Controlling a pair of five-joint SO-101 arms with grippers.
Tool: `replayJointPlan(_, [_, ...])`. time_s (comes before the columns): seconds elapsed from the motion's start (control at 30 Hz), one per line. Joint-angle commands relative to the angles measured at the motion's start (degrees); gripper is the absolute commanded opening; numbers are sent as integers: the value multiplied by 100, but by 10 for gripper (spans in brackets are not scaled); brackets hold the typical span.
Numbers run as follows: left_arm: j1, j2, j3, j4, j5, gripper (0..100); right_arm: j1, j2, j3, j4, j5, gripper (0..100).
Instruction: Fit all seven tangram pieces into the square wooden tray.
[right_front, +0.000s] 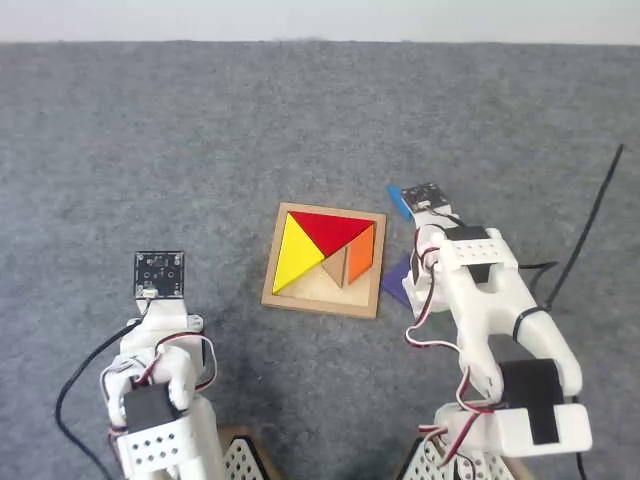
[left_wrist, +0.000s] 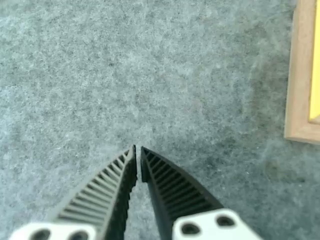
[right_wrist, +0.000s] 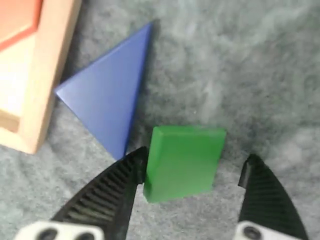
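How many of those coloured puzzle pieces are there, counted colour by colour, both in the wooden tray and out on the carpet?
yellow piece: 1
red piece: 1
orange piece: 1
brown piece: 1
light blue piece: 1
dark blue piece: 1
green piece: 1
Total: 7

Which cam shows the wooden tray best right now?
High view: the whole tray is seen from above, all four sides. Left wrist view has one side rail at its edge; right wrist view has one corner.
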Motion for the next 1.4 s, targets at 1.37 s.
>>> replayJointPlan(1.37, [-18, -105, -48, 26, -53, 15, -3697, 1490, -3675, 1288, 44, 143])
